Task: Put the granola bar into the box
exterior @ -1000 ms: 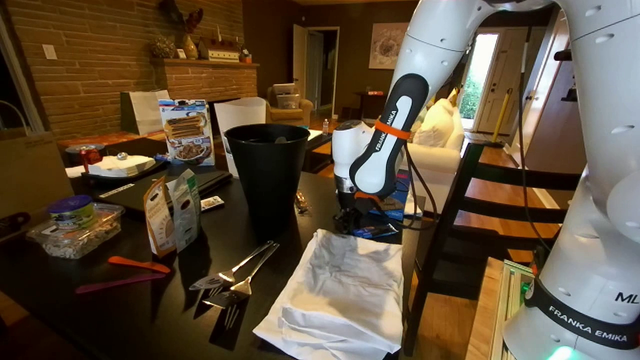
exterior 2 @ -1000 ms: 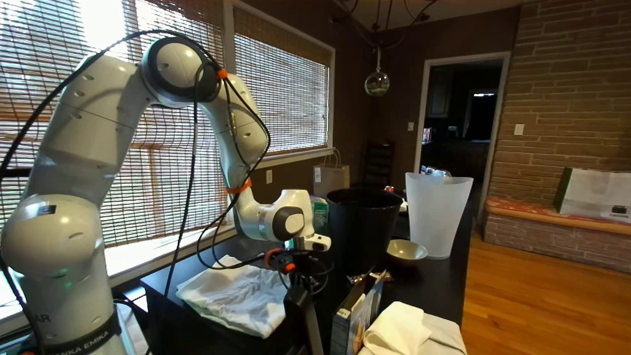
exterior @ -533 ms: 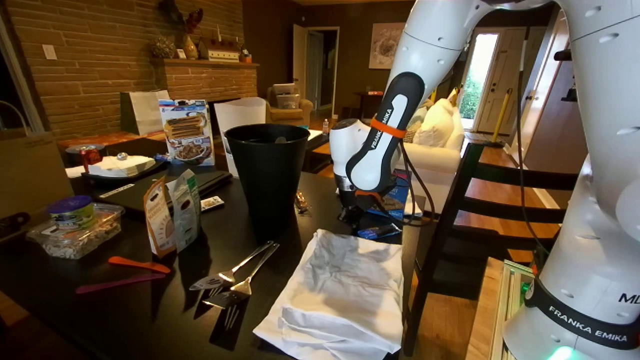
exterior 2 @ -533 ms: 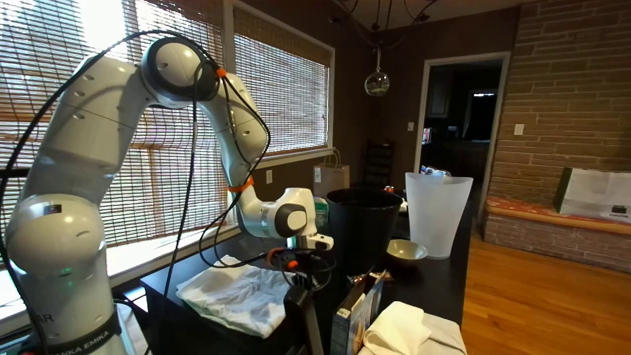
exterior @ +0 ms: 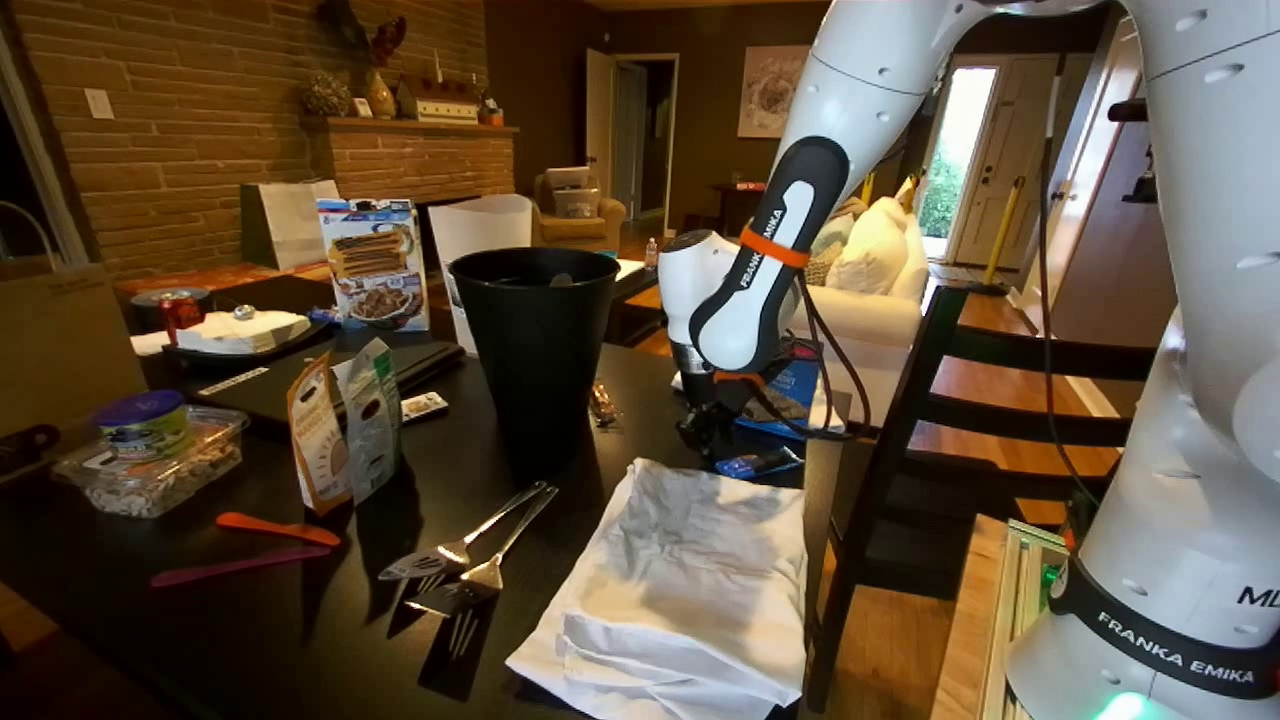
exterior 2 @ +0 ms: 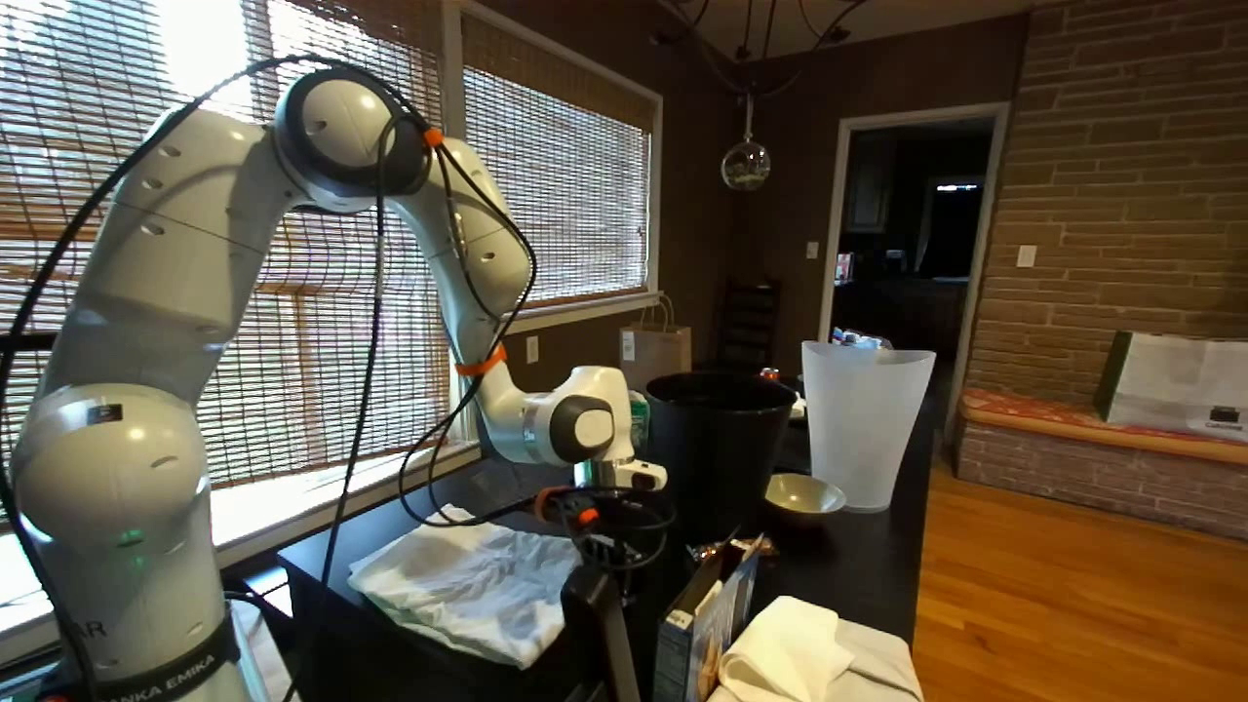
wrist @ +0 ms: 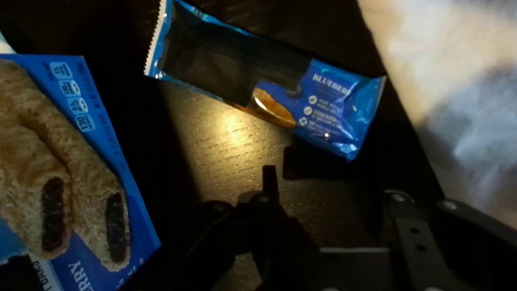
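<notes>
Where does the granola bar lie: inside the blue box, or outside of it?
Outside: in the wrist view, the granola bar lies on the dark table, visibly apart from the blue box.

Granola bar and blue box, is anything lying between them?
In the wrist view, only bare tabletop shows between the granola bar and the blue box, dark beside the box, lit farther out.

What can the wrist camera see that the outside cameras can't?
Only the wrist view: readable "BLUEBERR" lettering on the granola bar.
Only the exterior views: the tall black bin, the brick wall and the white robot arm.
Both: the blue box, the white cloth, the end effector and, in an exterior view, the granola bar.
</notes>
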Robot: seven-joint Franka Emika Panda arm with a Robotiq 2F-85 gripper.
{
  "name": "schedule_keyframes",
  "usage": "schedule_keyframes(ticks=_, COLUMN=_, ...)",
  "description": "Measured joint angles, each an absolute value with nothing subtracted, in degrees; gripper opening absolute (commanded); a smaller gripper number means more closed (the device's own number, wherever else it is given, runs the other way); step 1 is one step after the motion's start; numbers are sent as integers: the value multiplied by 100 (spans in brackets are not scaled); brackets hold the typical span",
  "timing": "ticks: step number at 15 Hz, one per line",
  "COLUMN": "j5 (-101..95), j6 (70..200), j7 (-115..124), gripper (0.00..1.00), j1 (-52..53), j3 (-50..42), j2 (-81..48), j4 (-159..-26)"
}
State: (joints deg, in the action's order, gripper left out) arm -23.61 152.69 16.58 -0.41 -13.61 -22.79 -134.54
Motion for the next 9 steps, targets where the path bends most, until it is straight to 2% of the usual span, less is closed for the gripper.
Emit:
schedule_keyframes(ticks=3, j5=-2360, j6=15000, j7=1657, gripper=99, j1=-40, j3=-1354, j2=-2255, j4=-13439)
schedule_keyframes(ticks=4, j5=-2360, j6=14935, j7=1657, gripper=97, j1=-40, j3=-1352, j2=-2254, j4=-13439)
schedule_keyframes(ticks=5, j5=-2360, j6=14870, j7=1658, gripper=67, j1=-39, j3=-1350, j2=-2254, j4=-13439)
schedule_keyframes(ticks=6, j5=-2360, j6=14819, j7=1658, gripper=71, j1=-39, j3=-1347, j2=-2255, j4=-13439)
schedule_keyframes(ticks=7, j5=-2360, j6=14792, j7=1659, gripper=70, j1=-38, j3=-1346, j2=-2255, j4=-13439)
schedule_keyframes(ticks=9, j5=-2360, j6=14789, j7=1659, gripper=56, j1=-36, j3=-1346, j2=-2255, j4=-13439)
